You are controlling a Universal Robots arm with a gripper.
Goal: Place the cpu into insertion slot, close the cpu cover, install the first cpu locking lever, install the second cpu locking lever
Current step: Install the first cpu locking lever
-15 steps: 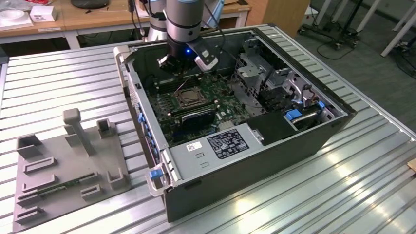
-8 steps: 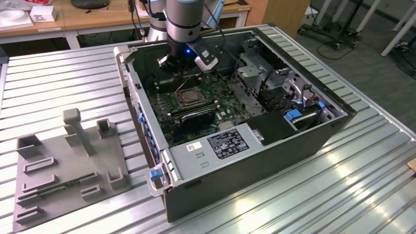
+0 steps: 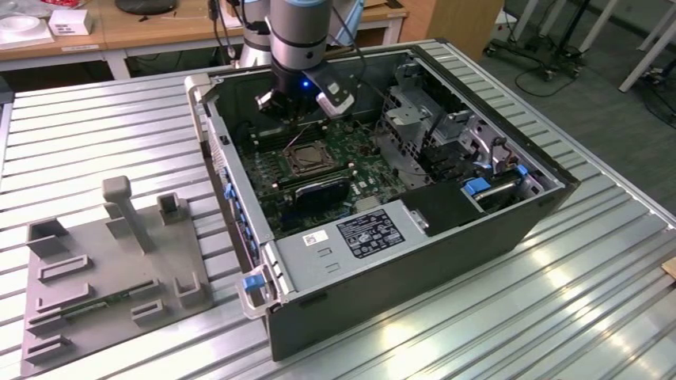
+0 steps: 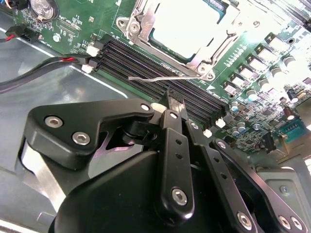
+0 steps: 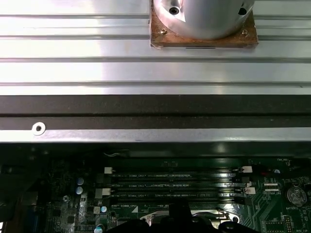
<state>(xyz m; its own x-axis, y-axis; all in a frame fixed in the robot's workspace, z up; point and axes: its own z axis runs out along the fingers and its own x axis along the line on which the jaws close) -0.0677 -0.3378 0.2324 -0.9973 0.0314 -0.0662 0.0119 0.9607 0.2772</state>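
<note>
In the second wrist view the pale cpu (image 4: 187, 24) lies flat in the insertion slot (image 3: 309, 156). The silvery cpu cover (image 4: 143, 22) is folded down around it. A thin metal locking lever (image 4: 155, 77) sticks out beside the socket, over the black memory slots. My gripper (image 4: 176, 100) is shut with nothing between its tips. The tips sit just short of that lever, and touching cannot be told. In the exterior view the gripper (image 3: 294, 127) hangs inside the open case, just behind the socket.
Long black memory slots (image 4: 146, 60) run beside the socket, with red and black cables (image 4: 43, 68) close by. The case walls (image 3: 217, 150), a drive cage (image 3: 423, 119) and the power supply (image 3: 370, 233) ring the board. A grey fixture plate (image 3: 106, 269) lies on the exterior view's left.
</note>
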